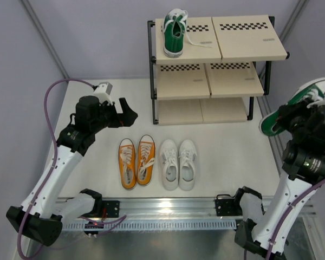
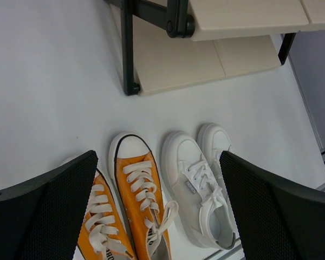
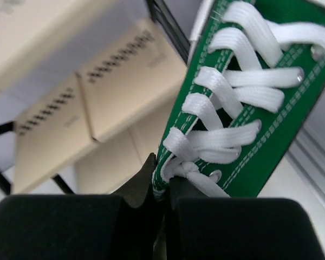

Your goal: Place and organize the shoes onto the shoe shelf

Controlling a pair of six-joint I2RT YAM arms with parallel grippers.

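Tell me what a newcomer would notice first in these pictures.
The right gripper holds a green canvas sneaker with white laces aloft, right of the three-tier black-framed shelf. Its twin stands on the top tier's left board. An orange pair and a white pair lie on the table in front.

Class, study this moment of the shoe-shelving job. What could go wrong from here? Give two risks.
1. The right pincer grips only a thin edge of the raised green shoe near its laces, so the shoe could swing or slip out.
2. That shoe hangs close to the right side of the shoe shelf; it might knock the frame going in.
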